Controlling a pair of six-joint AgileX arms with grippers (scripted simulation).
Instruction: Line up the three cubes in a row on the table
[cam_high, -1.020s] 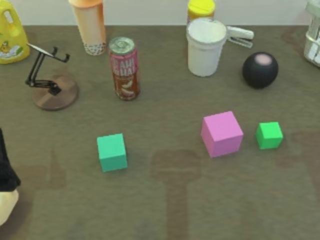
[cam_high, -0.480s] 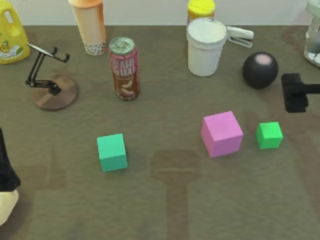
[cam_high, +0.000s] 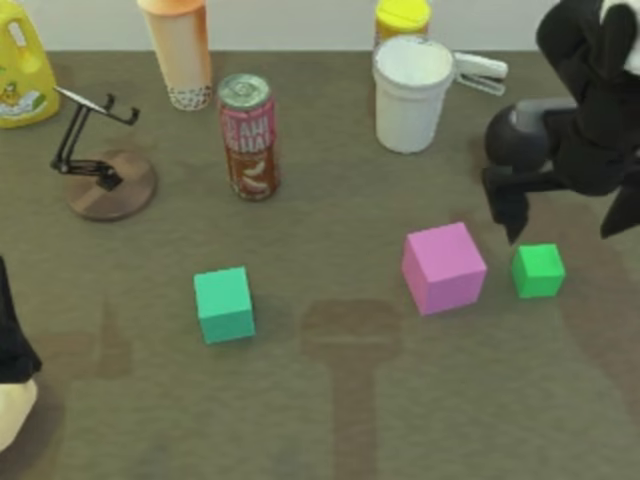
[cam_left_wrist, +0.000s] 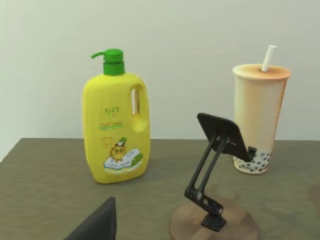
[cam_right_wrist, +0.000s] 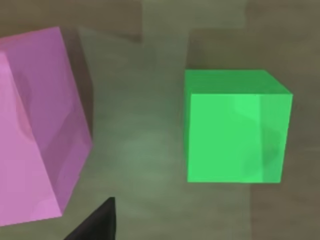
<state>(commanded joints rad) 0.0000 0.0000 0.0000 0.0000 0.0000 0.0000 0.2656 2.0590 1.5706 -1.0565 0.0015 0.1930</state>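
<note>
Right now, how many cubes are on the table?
3. The teal-green cube sits alone toward the left. The pink cube is right of the middle, and the small bright green cube sits just right of it, under the right gripper. None seem hidden.

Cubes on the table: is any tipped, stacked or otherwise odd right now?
Nothing stands out. The large pink matte cube, small bright green cube and mid-sized teal-green cube all sit flat and apart on the olive-brown table. The teal one lies far left of the other two.
</note>
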